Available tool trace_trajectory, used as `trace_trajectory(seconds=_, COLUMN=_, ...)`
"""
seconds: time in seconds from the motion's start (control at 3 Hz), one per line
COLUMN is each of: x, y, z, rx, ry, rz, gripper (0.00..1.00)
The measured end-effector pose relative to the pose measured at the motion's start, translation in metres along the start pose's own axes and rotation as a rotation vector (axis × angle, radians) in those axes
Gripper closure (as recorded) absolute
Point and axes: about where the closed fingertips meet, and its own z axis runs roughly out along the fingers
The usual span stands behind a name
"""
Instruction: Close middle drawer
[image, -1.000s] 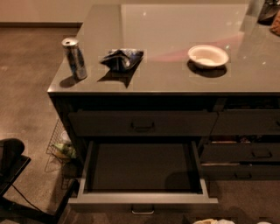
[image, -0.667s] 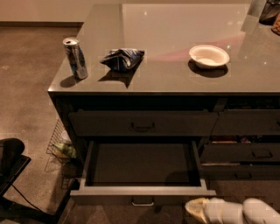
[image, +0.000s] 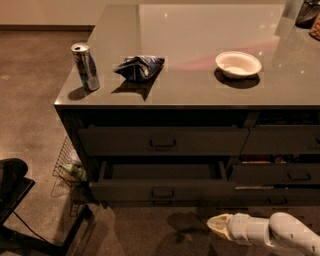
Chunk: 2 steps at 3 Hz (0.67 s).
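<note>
The middle drawer (image: 162, 191) is a wide dark grey drawer with a slim front and a small central pull handle. It stands out only a little from the cabinet, and a narrow strip of its dark inside (image: 165, 171) shows behind the front. My gripper (image: 219, 225), cream-tipped on a white arm, reaches in from the lower right. It sits low, in front of the drawer front and to the right of the handle, a little apart from it.
On the grey countertop (image: 200, 95) stand a drink can (image: 86, 66), a crumpled blue chip bag (image: 140, 67) and a white bowl (image: 238, 64). A shut top drawer (image: 162, 141) is above and narrower drawers (image: 299, 175) are to the right. A wire basket (image: 67, 167) and a black stand (image: 15, 200) are on the floor at left.
The middle drawer has gone from pulled far out to nearly pushed in. My arm has come further into view from the lower right and now sits close before the drawer front.
</note>
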Motion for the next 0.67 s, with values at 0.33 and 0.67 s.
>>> trace_trajectory(seconds=0.33, x=-0.022, y=-0.034, z=0.026, rx=-0.011, ry=-0.006, rz=-0.032, gripper=1.00)
trace_trajectory(seconds=0.67, x=-0.057, y=-0.074, z=0.048, rx=0.000, ry=-0.019, rz=-0.088, gripper=1.00)
